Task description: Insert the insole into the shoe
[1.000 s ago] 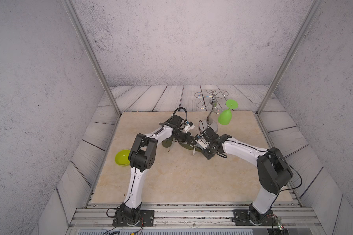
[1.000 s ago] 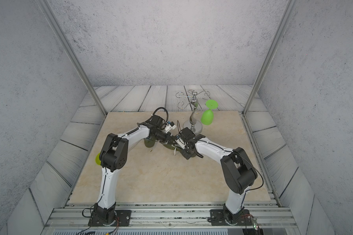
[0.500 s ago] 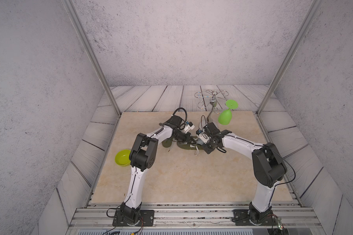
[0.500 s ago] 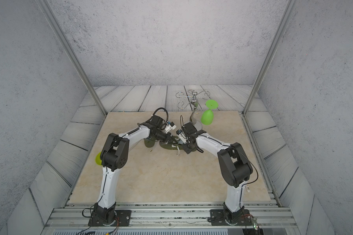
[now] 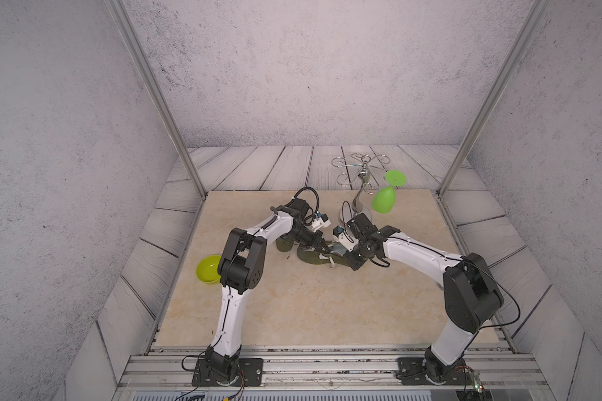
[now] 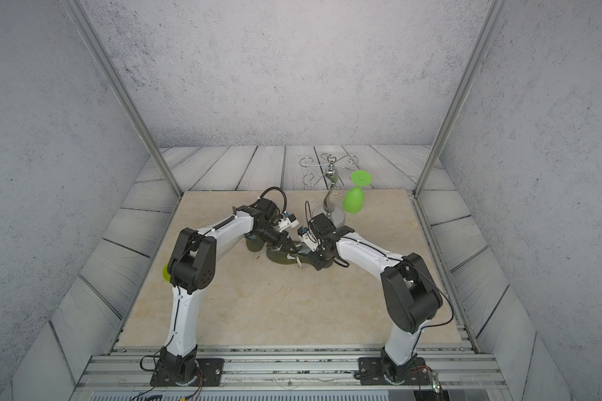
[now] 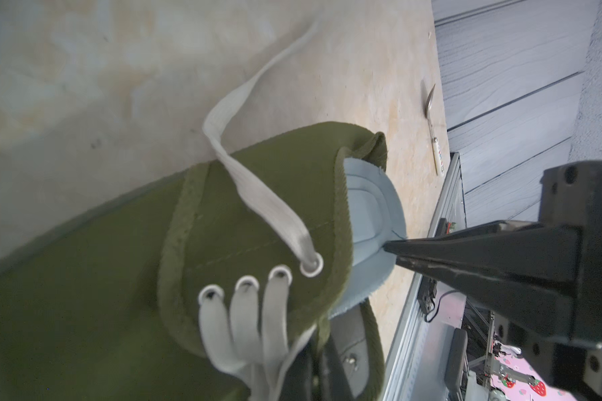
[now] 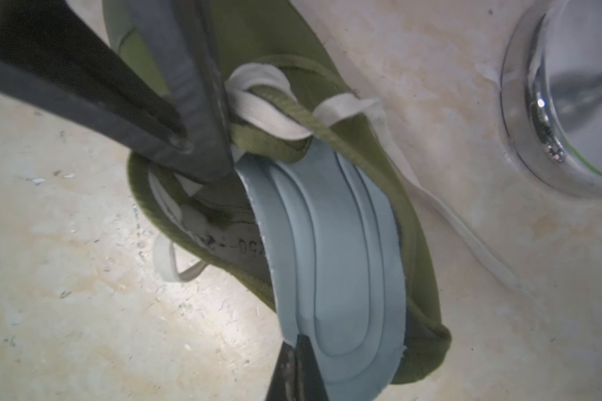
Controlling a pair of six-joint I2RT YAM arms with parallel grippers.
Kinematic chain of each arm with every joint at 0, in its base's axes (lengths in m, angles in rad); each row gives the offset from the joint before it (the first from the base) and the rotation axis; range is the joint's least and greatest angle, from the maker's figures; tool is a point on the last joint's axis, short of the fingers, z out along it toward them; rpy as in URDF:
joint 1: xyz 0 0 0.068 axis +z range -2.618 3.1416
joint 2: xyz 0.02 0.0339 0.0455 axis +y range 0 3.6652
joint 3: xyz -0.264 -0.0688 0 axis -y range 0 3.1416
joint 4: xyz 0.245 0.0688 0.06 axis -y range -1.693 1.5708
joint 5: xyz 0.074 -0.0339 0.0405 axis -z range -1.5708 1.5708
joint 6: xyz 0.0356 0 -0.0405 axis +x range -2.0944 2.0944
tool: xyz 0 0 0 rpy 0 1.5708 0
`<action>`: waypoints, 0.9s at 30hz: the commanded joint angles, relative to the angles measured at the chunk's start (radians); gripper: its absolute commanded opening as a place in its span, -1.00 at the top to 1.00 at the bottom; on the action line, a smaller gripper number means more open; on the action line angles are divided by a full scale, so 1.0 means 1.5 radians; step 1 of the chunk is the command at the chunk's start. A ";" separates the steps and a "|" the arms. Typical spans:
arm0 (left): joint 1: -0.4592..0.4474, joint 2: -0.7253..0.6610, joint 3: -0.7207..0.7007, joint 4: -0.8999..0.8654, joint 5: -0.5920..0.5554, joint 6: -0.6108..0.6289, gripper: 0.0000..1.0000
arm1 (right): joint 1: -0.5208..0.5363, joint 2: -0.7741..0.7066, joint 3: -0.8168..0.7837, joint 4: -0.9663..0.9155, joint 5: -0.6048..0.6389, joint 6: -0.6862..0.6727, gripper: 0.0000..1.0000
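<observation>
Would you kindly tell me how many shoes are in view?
2. One olive shoe lies mid-scene, the insole partly in it; a second olive shape, apparently a shoe, is mostly hidden behind the left arm.

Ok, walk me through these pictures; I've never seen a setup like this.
Two white-and-black robot arms, the left arm and the right arm, stand on a metal rail at the front edge of a beige stone-patterned table. Both top views look down on the whole scene. Each of the other two pictures comes from a camera on one arm's wrist.

Between the arms lies an olive-green canvas shoe with white laces. A pale blue foam insole is partly inside it, with its heel end sticking out.

The left end effector is shut, seemingly pinching the shoe's laced edge. The right end effector is shut, its tip against the insole's heel.

Also there: a lime-green bowl and a chrome rack with a bright green goblet hanging upside down.
</observation>
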 commanded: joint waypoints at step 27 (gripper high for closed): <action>-0.003 -0.013 0.001 -0.064 -0.033 0.061 1.00 | -0.002 0.040 0.029 0.090 -0.032 -0.034 0.32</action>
